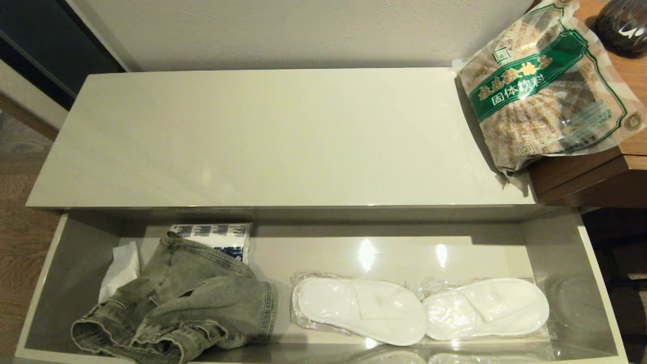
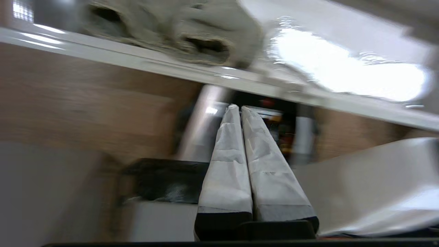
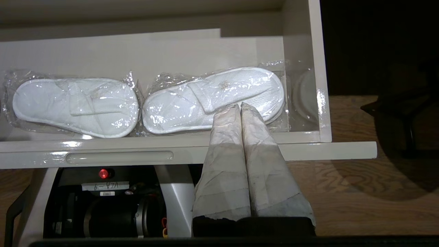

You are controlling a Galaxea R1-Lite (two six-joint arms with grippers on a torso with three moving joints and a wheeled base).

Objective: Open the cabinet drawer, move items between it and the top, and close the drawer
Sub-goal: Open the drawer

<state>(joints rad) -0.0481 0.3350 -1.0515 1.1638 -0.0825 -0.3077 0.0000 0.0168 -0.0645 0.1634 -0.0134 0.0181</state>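
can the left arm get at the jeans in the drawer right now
Probably yes. The drawer stands open and the jeans lie uncovered at its left end, nothing on top. The left gripper is shut, just outside the drawer's front edge, so it would have to open and come over the rim.

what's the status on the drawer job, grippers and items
Left gripper and right gripper shut, empty. Cabinet drawer open; denim garment inside, food bag at the top's right end. Nothing blocking.

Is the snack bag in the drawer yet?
No, the snack bag leans at the cabinet top's right end; the drawer holds jeans and slippers.
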